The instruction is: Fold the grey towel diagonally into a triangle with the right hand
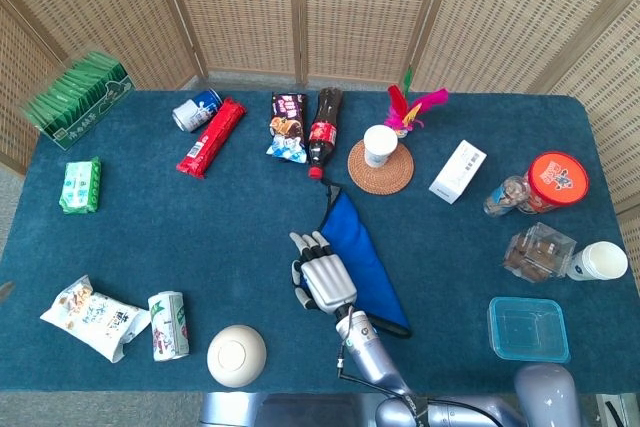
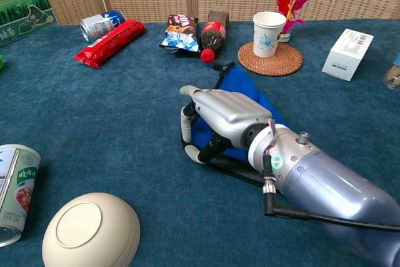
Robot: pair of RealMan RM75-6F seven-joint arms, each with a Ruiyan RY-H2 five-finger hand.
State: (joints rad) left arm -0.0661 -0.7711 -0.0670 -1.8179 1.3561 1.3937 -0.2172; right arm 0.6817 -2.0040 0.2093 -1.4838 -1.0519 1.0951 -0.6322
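The silver right hand (image 1: 322, 277) lies palm down at the left edge of the towel (image 1: 362, 259), a blue cloth with a dark border that shows here as a long narrow triangle in the middle of the teal carpeted table (image 1: 200, 237). In the chest view the hand's (image 2: 219, 115) index finger curls down to the thumb tip and the other fingers (image 2: 187, 91) reach forward, while the thumb (image 2: 185, 130) hangs down against the towel's (image 2: 250, 95) near-left edge; whether it pinches the cloth I cannot tell. The left hand shows in neither view.

Left of the hand the carpet lies bare as far as the cream upturned bowl (image 1: 236, 355) near the front edge. To the right there is open carpet up to the clear blue-tinted plastic box (image 1: 528, 328).

Just past the towel's far tip lies a dark cola bottle with a red label (image 1: 322, 132), on its side, cap toward the towel. Beside it sit a dark snack packet (image 1: 287, 126), a long red wrapper (image 1: 211, 136) and a blue and white can (image 1: 195, 109). A white paper cup with a blue flower print (image 2: 269, 33) stands on a round woven coaster (image 1: 380, 167), pink and red feathers (image 1: 412, 108) behind it. A white carton (image 1: 458, 171) carries a barcode, too small to read. The green can (image 2: 15, 193) at front left has print I cannot read.
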